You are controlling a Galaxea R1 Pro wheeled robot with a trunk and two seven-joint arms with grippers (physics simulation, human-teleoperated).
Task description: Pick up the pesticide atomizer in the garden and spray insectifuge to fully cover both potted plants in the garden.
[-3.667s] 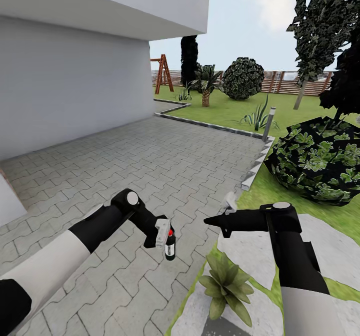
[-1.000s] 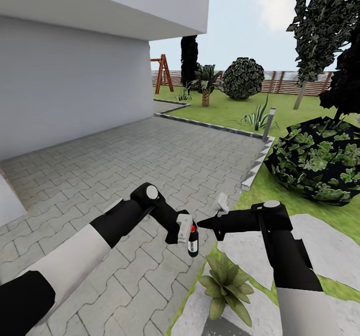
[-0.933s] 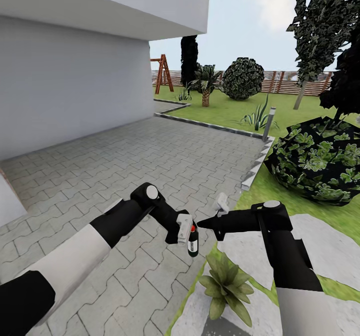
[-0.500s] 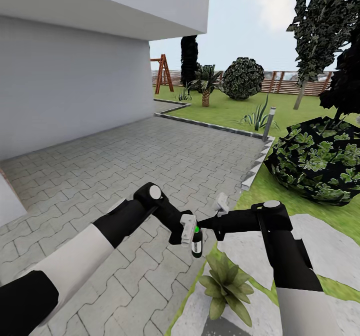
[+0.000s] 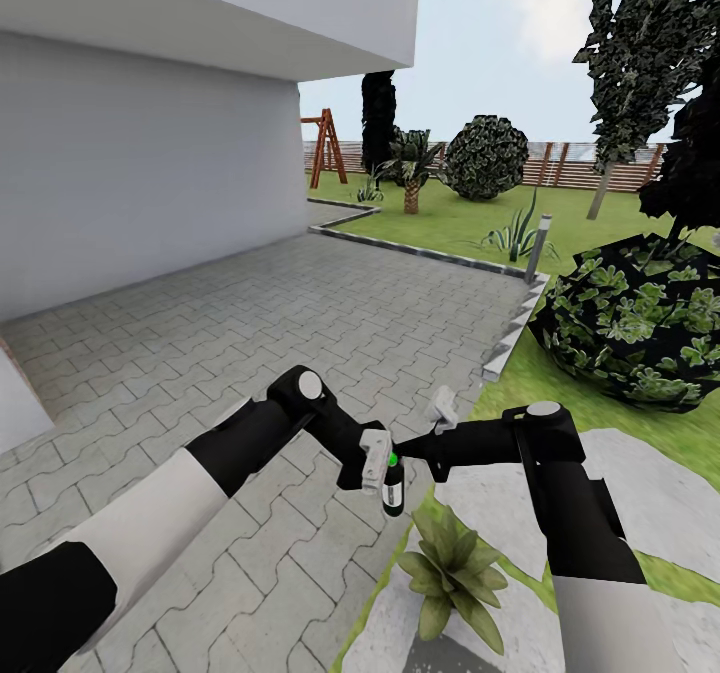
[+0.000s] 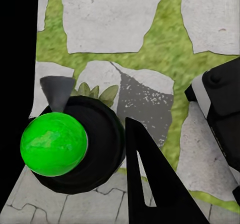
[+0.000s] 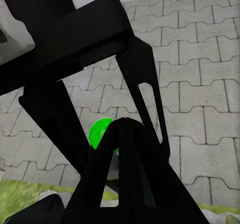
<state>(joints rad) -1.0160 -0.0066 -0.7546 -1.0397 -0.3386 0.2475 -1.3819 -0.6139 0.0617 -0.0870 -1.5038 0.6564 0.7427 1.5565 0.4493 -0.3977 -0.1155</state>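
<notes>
My left gripper [image 5: 383, 477] is shut on the pesticide atomizer [image 5: 393, 491], a slim dark bottle with a white label, held upright at the edge of the paving. Its top [image 5: 395, 460] glows green. In the left wrist view the green top [image 6: 54, 143] sits between my fingers [image 6: 152, 184]. My right gripper [image 5: 402, 449] is shut, and its tip touches the bottle's top; its wrist view has the green top [image 7: 101, 131] just behind the fingertips [image 7: 125, 134]. A potted plant [image 5: 452, 571] with olive leaves stands on a stepping stone just below the bottle.
Grey paving [image 5: 300, 333] spreads left to the white house wall [image 5: 130, 183]. A large round bush [image 5: 640, 323] sits on the lawn at right, behind stepping stones [image 5: 650, 498]. A bollard lamp [image 5: 539, 246], a swing frame [image 5: 322, 145] and a wooden fence [image 5: 590, 168] stand farther off.
My left arm carried the atomizer rightwards to meet the right gripper's tip. The bottle's top turned from red to green. The right arm moved slightly left earlier, then held still.
</notes>
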